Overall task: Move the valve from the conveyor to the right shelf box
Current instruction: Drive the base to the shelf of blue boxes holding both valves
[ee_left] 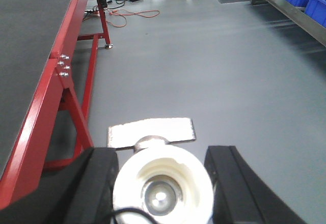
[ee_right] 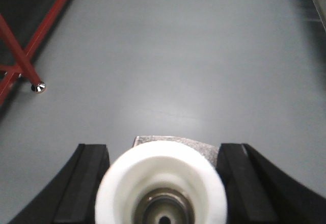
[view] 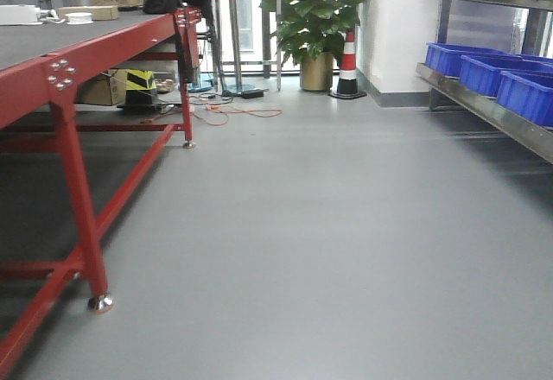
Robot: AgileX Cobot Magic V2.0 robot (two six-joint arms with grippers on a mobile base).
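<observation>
White valve (ee_left: 162, 180) (ee_right: 162, 183) shows in each wrist view, not the front.

matt dark woven conveyor belt (ee_left: 25, 46), glossy red painted metal frame (view: 78, 190), smooth grey floor (view: 346, 242), blue plastic boxes (view: 492, 73)

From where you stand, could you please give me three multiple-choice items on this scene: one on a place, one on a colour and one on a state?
1. On which side is the shelf with the boxes? A) left B) right C) centre
2. What colour is the conveyor frame? A) red B) yellow C) white
3. The left fingers: A) hold nothing B) hold a white valve C) are out of view

Answers: 1 B, the front view shows the shelf along its right edge; 2 A, the beams and legs are red; 3 B, the valve sits between the two fingers above the floor.
</observation>
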